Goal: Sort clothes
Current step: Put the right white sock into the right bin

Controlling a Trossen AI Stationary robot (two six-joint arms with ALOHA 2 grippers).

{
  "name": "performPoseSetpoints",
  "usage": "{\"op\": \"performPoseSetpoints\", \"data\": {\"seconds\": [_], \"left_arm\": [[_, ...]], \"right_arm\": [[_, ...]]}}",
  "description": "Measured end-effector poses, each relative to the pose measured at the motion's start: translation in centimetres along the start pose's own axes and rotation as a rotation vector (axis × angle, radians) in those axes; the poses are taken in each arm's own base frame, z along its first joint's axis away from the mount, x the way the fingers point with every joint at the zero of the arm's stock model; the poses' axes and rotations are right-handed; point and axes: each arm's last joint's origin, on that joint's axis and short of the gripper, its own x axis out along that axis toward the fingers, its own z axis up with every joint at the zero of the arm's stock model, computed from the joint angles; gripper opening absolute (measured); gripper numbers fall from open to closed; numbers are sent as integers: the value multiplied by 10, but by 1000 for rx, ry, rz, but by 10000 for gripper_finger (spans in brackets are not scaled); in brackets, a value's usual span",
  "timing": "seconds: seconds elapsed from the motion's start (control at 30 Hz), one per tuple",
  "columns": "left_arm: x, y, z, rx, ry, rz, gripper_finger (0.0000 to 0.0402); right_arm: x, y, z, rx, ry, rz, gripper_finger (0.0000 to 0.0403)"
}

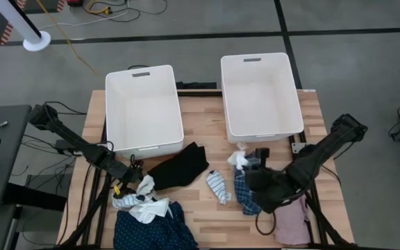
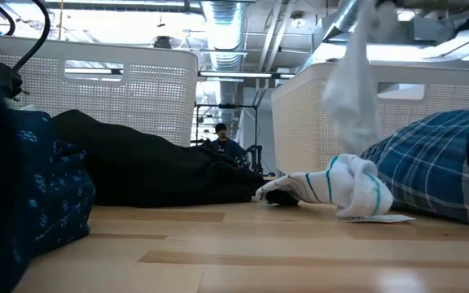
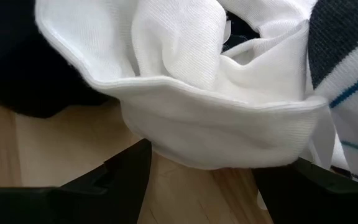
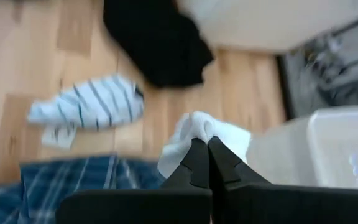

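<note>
Clothes here are handling soft and limp: we are pinching a white garment [image 4: 199, 132] with the right gripper [image 4: 208, 144] fully closed (left gripper [image 3: 197, 177] gaping around white cloth [image 3: 216, 106]).

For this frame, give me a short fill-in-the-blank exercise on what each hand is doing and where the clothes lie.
1. The right hand is shut on a small ____ garment.
2. Both white bins are ____ inside.
3. The striped sock lies between the black garment and the blue ____ garment.
4. The left hand is ____, its fingers astride a white cloth.

Missing words: white; empty; plaid; open
</note>
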Motion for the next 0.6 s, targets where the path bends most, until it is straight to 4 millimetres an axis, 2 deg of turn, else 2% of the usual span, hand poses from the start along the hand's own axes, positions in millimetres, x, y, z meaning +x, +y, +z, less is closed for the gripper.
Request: {"op": "performPoseSetpoints", "data": {"seconds": [0.3,0.6], "left_arm": [[0,0,0,0,0,0,263],[0,0,0,0,0,0,263]], "right_arm": [[-26,-18,36,-9,-225,-170,0],[-41,-48,57,-5,-274,-442,0]]}}
